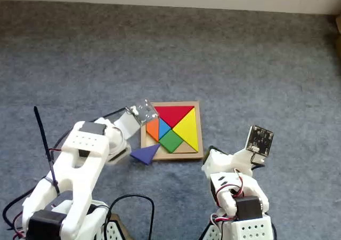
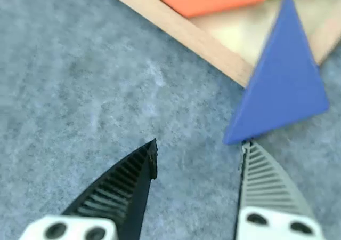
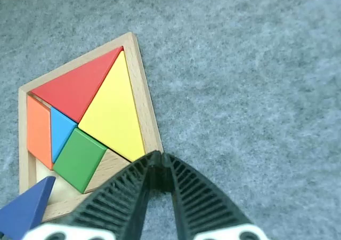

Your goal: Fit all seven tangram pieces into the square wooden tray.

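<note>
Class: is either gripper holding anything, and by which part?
Nothing is held. The left gripper is open beside the blue triangle; the right gripper is shut, empty.

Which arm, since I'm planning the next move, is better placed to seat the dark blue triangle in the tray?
Left. The left gripper is open, right beside the dark blue triangle, which lies across the rim of the wooden tray. The right gripper is shut, near the tray's lower-right corner in the high view.

The square wooden tray (image 1: 200, 130) lies flat. Seated inside it are a red triangle (image 1: 173, 114), yellow triangle (image 1: 187, 129), orange piece (image 1: 153, 129), light blue triangle (image 1: 163, 128) and green square (image 1: 170, 141). A dark blue triangle (image 1: 145, 154) overlaps the tray's lower-left corner rim in the high view, partly outside the tray.
</note>
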Robot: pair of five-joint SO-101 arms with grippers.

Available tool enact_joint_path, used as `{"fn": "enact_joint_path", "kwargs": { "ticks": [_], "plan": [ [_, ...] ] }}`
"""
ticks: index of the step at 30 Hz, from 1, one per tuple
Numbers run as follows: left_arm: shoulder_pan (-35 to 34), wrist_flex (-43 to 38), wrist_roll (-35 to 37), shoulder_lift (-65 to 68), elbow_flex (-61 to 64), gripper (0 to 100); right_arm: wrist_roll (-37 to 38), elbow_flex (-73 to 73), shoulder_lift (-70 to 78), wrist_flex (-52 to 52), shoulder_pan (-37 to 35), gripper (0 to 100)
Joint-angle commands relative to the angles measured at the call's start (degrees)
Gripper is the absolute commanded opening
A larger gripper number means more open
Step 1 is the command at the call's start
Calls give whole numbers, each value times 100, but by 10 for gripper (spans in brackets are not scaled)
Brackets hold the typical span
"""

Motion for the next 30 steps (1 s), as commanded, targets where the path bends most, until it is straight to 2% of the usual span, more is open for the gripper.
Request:
{"fn": "enact_joint_path", "kwargs": {
  "ticks": [1, 11, 15, 30],
  "plan": [
    [215, -404, 536, -154, -13, 249, 44, 593, -84, -101, 75, 5],
    [567, -598, 756, -154, -13, 249, 44, 593, -84, -101, 75, 5],
    [602, -730, 1160, -189, -84, 249, 44, 593, -84, -101, 75, 5],
    [752, -844, 1204, -154, -356, 248, 44, 593, -84, -101, 75, 5]
  ]
}}
